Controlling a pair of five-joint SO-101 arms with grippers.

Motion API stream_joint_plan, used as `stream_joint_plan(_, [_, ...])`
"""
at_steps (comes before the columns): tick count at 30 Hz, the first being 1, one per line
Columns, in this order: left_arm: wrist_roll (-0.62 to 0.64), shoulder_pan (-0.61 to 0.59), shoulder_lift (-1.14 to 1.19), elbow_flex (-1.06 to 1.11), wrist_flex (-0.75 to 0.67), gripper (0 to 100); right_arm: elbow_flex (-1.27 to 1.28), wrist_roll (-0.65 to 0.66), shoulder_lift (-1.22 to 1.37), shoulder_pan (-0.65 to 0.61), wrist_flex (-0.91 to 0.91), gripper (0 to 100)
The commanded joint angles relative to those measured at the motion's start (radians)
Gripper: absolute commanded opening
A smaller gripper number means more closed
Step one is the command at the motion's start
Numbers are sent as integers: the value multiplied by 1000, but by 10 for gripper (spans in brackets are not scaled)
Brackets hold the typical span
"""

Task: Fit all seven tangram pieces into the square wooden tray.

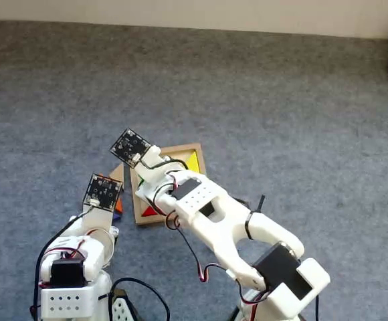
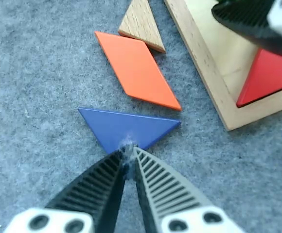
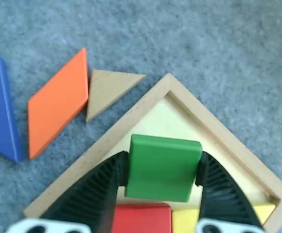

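Right claw [image 3: 163, 162] is pinching the one green square [image 3: 163, 169] by two opposite sides, over a corner of the wooden tray [image 3: 131, 117]. One red piece [image 3: 141, 219] and some yellow [image 3: 185, 222] sit in the tray on the claw's wrist side. Left claw [image 2: 129, 154] is nipped onto a corner of the blue triangle [image 2: 126, 127]. One orange parallelogram [image 2: 137, 69] and one bare-wood triangle [image 2: 141, 22] lie just past it on the grey tabletop [image 2: 44, 73].
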Motion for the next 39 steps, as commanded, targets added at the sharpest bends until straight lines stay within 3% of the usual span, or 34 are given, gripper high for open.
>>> stream_joint_plan(1, [6,-10,-5,21,3,9,-58,9,-15,-10,18,213])
stream_joint_plan(12, [6,-10,-5,21,3,9,-61,9,-22,-4,179,217])
stream_joint_plan(17, [6,-10,-5,21,3,9,-53,100,-150,15,271,214])
stream_joint_plan(28, [6,-10,-5,21,3,9,-16,107,-432,197,604,214])
stream_joint_plan(35, [6,-10,-5,21,3,9,-12,281,-447,208,937,217])
stream_joint_plan(39, [6,-10,-5,21,3,9,70,322,-455,205,990,217])
